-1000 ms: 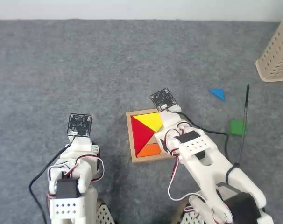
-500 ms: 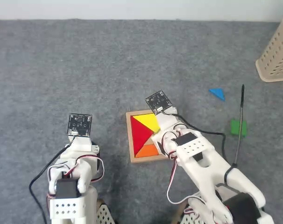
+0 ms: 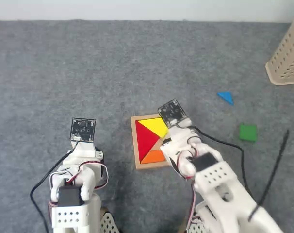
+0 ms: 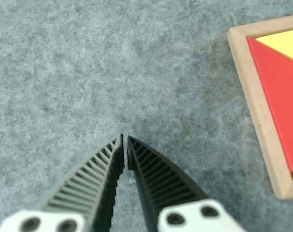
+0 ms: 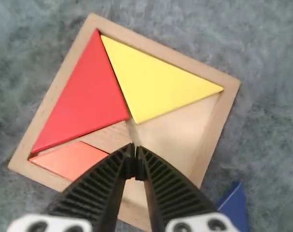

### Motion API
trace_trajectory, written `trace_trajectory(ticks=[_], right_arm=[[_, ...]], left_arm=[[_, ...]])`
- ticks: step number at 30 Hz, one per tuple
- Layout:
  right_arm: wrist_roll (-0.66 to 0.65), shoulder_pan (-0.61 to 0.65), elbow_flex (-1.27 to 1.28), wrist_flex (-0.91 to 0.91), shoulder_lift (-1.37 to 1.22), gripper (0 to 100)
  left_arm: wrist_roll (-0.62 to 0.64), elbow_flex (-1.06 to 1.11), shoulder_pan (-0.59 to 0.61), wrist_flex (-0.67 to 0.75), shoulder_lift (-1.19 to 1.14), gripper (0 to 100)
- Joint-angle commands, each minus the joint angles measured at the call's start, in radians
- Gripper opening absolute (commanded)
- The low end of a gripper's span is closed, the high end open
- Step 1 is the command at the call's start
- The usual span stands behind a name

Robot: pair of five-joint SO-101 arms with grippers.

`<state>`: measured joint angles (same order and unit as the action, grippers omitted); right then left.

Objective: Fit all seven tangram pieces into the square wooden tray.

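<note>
Three pieces in, more to go!
Red (image 3: 146, 138), yellow (image 3: 155, 126), orange (image 3: 154, 156) sit in the tray (image 3: 134, 141); blue (image 3: 225, 97), green (image 3: 247, 132) lie outside; left fingers (image 4: 95, 169), right fingers (image 5: 108, 181) closed, empty.

1. Counter (image 3: 89, 63): grey, carpet-like cover, runs across the whole high view.
2. Square wooden tray (image 3: 134, 141): flat on the counter, near the middle, turned slightly askew.
3. Blue triangle (image 3: 226, 97): loose on the counter, well right of the tray.
4. Green square (image 3: 247, 132): loose, near the blue triangle, closer to the arms.
5. Dark blue piece (image 5: 233, 205): on the counter just beside a tray corner.
6. Beige slotted basket (image 3: 287, 53): at the far right edge.
</note>
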<state>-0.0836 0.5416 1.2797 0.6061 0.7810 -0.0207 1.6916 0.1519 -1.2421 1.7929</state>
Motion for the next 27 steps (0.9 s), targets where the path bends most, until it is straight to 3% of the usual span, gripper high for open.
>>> trace_trajectory(ticks=[1,9,27], right_arm=[[-0.017,0.001,0.054,0.010,0.222,0.7],[-0.017,-0.047,0.127,0.016,0.398,0.9],[-0.018,-0.047,0.118,0.010,0.325,0.9]], left_arm=[[0.006,-0.005,0.002,-0.006,0.006,1],[0.006,-0.005,0.002,-0.006,0.006,1],[0.006,-0.005,0.002,-0.006,0.006,1]])
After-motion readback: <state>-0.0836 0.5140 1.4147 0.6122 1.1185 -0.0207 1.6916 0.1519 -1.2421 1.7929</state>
